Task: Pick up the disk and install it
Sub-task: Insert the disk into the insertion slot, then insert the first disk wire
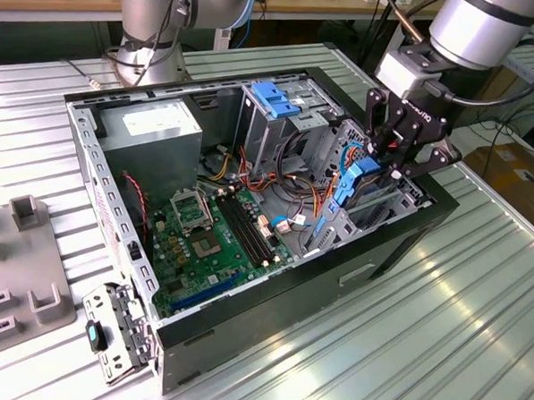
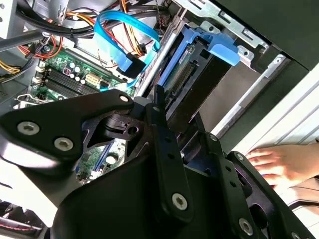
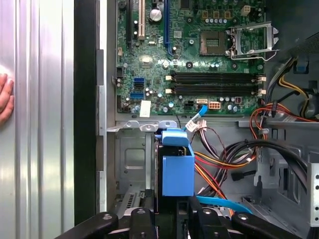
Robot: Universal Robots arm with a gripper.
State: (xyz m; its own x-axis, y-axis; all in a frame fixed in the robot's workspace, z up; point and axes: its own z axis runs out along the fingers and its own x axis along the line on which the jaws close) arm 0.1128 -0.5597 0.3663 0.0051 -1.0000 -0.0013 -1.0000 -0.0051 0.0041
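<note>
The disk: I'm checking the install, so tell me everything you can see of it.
The disk is a dark slab in a bright blue plastic carrier, with a connector row along one end in the second wrist view. It stands on edge, partly down in the metal bay at the corner of the computer case on the exterior view's right. The end effector grips it, a finger on each flat side.

In the computer case (image 1: pixel 381 253) on the table (image 1: pixel 475 336), the motherboard (image 1: pixel 215 242) lies on the floor and the disk (image 1: pixel 354 182), clasped by the gripper (image 1: pixel 387 173), stands upright at the exterior view's right end.
</note>
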